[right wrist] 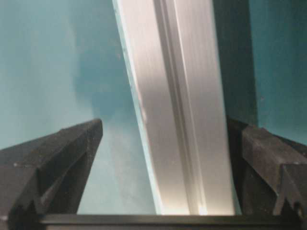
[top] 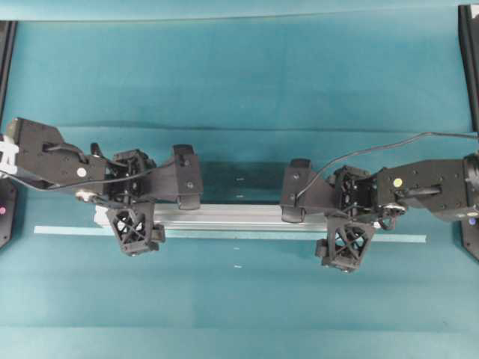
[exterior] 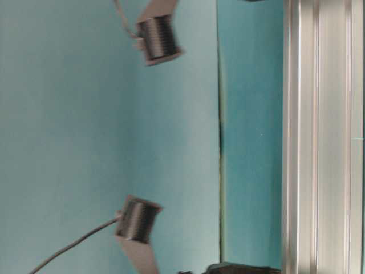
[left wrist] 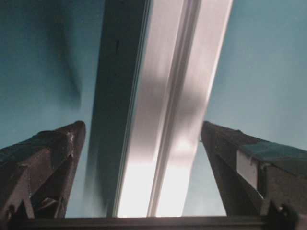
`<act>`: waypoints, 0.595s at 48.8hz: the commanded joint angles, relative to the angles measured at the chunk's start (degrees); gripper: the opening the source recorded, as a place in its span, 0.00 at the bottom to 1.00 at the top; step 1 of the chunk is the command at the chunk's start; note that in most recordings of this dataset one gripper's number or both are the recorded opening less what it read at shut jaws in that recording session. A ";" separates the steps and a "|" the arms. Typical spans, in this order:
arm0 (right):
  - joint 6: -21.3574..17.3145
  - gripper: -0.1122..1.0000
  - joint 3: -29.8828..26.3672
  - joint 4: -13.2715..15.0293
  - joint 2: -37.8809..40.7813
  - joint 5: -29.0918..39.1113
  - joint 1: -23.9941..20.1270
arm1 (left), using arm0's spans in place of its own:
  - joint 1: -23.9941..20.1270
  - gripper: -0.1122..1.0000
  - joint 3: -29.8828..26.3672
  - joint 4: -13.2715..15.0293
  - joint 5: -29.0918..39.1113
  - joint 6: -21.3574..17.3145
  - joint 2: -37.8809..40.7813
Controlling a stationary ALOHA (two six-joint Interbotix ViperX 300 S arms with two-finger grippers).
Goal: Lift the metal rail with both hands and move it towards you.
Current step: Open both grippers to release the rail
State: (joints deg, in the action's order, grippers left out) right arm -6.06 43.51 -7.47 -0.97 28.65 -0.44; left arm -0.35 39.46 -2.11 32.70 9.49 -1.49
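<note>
Long grooved silver aluminium rail (top: 239, 217) flat on teal cloth (top: 239, 90); black lattice-fingered left gripper (top: 156, 213) and right gripper (top: 320, 224) straddle rail, jaws spread, not gripping.

No readable text, labels, numbers or signs anywhere

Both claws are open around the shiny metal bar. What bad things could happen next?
1. The metal rail lies loose between the open left claw and right claw. If an arm lifts sideways, a finger could knock it crooked.
2. In the right wrist view the rail sits close to one finger, so pulling away might drag it.
3. The rail lies along the pale-green tape strip. A nudge could push it off that line.
</note>
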 commanded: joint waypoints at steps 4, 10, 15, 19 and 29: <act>0.09 1.00 -1.76 1.32 -4.04 0.00 1.32 | 0.44 0.98 -1.49 0.00 2.81 -2.64 -3.60; 0.09 1.00 -2.81 1.58 -7.73 1.05 1.85 | 1.14 0.98 -2.29 0.00 5.27 -3.78 -6.59; 0.18 1.00 -3.52 1.58 -11.69 2.11 1.85 | 1.67 0.98 -2.81 0.00 5.89 -3.69 -10.11; 0.09 1.00 -3.52 1.58 -16.17 2.64 1.93 | 1.93 0.98 -3.34 0.00 5.89 -3.69 -13.54; 0.18 0.99 -2.02 1.76 -26.10 1.23 2.29 | 2.02 0.98 -3.34 0.00 5.01 -5.54 -23.82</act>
State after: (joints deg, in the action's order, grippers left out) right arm -5.98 41.31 -5.98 -23.99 30.94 1.58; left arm 1.49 37.18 -2.11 38.50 4.48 -21.27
